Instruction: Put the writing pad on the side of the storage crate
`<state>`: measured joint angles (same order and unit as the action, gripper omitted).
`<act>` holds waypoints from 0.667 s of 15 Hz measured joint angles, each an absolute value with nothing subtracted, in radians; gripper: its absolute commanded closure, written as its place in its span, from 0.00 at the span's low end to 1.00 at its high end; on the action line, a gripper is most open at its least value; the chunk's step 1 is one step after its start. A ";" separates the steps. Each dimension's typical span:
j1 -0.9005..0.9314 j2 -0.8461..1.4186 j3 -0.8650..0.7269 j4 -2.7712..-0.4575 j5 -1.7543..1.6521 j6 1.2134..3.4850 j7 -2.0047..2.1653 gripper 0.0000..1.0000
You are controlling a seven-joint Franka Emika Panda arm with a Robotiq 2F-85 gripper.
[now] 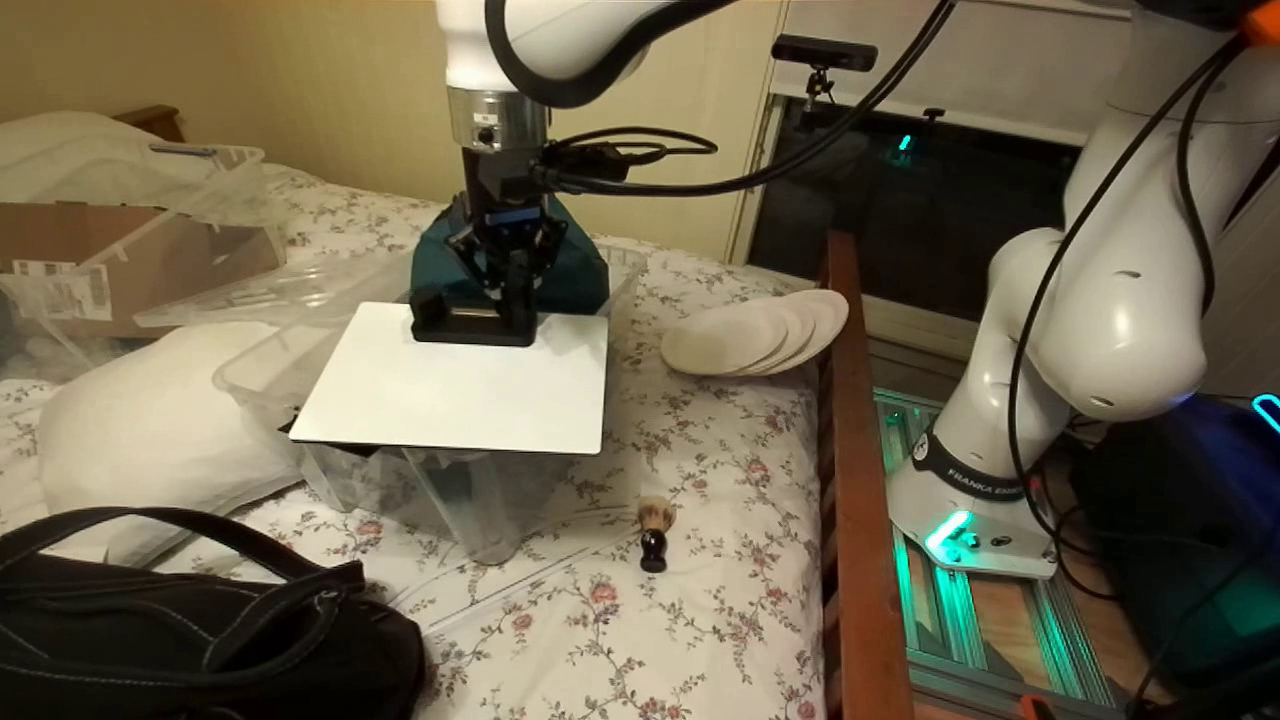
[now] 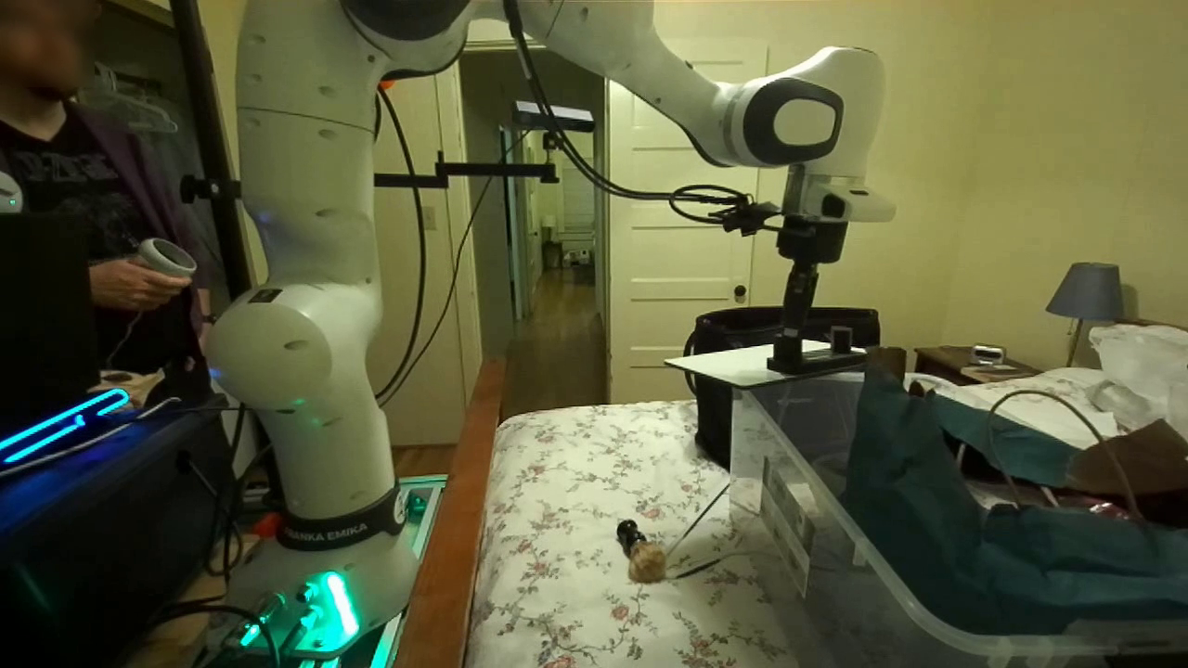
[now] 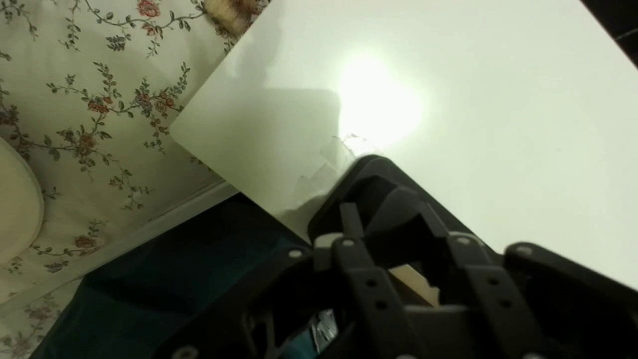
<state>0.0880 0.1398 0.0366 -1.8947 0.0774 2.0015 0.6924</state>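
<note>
Writing pad (image 1: 450, 395) is right below gripper (image 3: 392, 219), clamped on its black clip (image 1: 460, 333), overhanging end of storage crate (image 1: 475, 520) under tool; prob mostly placed, release + retract left, can't tell if wt is on crate rim. Pad = thin, smooth, glossy wht rect; crate = clear plastic; teal bag (image 1: 575, 270) beside tool = crumpled.
</note>
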 measured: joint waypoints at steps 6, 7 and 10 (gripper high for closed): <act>0.094 0.190 0.043 -1.852 0.075 1.987 0.522 0.93; 0.093 0.201 0.043 -1.839 0.075 1.986 0.494 0.93; 0.092 0.237 0.040 -1.793 0.075 1.979 0.425 0.93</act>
<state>0.0922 0.2375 0.0403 -1.7926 0.0751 1.9794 0.4248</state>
